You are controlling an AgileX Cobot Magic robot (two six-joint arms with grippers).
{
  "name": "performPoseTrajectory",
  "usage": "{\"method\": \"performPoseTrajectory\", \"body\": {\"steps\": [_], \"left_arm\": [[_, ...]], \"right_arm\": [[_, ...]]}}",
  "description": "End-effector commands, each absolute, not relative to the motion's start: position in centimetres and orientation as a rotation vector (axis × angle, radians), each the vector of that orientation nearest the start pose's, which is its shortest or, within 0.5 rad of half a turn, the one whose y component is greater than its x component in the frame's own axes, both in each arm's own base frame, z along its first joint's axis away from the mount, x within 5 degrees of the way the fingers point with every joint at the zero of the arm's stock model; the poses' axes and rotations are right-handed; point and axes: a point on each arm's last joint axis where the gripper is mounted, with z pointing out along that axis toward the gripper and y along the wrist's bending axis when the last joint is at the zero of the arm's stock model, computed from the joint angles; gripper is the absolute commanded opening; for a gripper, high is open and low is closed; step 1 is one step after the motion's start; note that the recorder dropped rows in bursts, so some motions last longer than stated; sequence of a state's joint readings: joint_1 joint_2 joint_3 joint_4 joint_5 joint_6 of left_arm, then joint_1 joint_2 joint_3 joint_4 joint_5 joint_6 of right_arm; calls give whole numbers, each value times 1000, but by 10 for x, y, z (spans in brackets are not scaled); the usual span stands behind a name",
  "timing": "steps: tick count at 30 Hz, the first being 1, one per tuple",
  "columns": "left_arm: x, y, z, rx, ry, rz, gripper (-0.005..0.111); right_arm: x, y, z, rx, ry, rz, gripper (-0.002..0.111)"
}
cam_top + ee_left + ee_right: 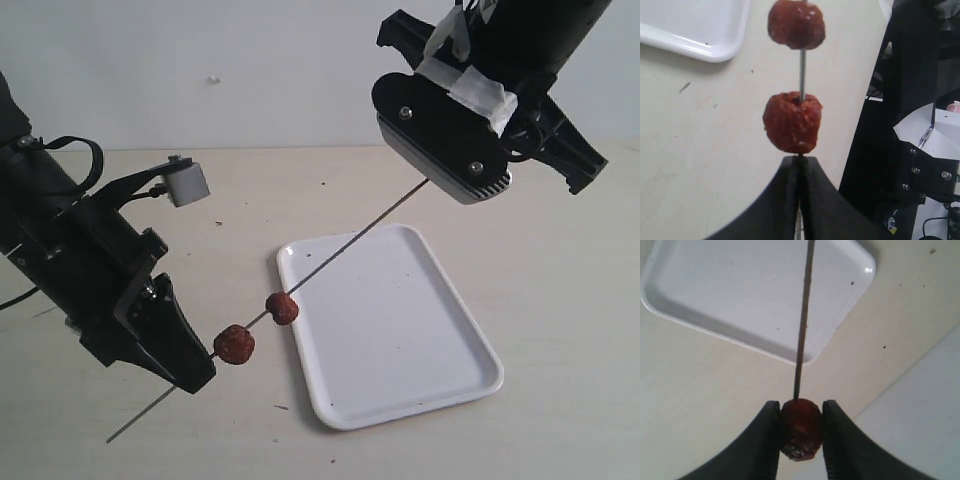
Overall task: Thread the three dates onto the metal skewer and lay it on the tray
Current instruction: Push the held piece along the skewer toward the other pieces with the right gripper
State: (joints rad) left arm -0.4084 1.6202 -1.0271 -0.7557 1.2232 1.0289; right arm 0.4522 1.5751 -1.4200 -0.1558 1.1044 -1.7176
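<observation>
The thin metal skewer (pixel 345 244) runs slantwise in the air above the white tray (pixel 400 350). Two dates are threaded on it: one (pixel 235 344) right beside my left gripper (pixel 203 362), the other (pixel 282 307) a little further along, by the tray's left edge. My left gripper (pixel 800 162) is shut on the skewer (pixel 802 75), whose tail sticks out behind it toward the table. In the right wrist view the third date (pixel 800 427) sits between the fingers of my right gripper (pixel 800 412), shut on it, with the skewer's tip (pixel 796 395) touching it.
The tray (pixel 740 295) lies flat on a pale beige table (pixel 560 300), with a white wall behind. A small grey box (pixel 186 183) is mounted on the left arm. The right arm's wrist camera housing (pixel 440 140) hangs over the tray's far side.
</observation>
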Motion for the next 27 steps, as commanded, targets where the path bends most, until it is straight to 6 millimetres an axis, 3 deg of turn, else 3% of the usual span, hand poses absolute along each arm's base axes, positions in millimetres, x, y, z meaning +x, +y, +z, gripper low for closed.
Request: {"method": "performPoseTrajectory", "body": {"steps": [1, 13, 22, 27], "left_arm": [[233, -166, 234, 1490, 2458, -1071, 0], [233, -166, 234, 1486, 2458, -1074, 0], [233, -167, 236, 1465, 2452, -1099, 0], [235, -169, 240, 1447, 2435, -1114, 0]], "right_arm": [[297, 137, 331, -2554, 1256, -531, 29], [292, 148, 331, -2561, 1203, -519, 29], [277, 174, 329, -2564, 1186, -467, 29], [258, 192, 327, -2614, 1165, -391, 29]]}}
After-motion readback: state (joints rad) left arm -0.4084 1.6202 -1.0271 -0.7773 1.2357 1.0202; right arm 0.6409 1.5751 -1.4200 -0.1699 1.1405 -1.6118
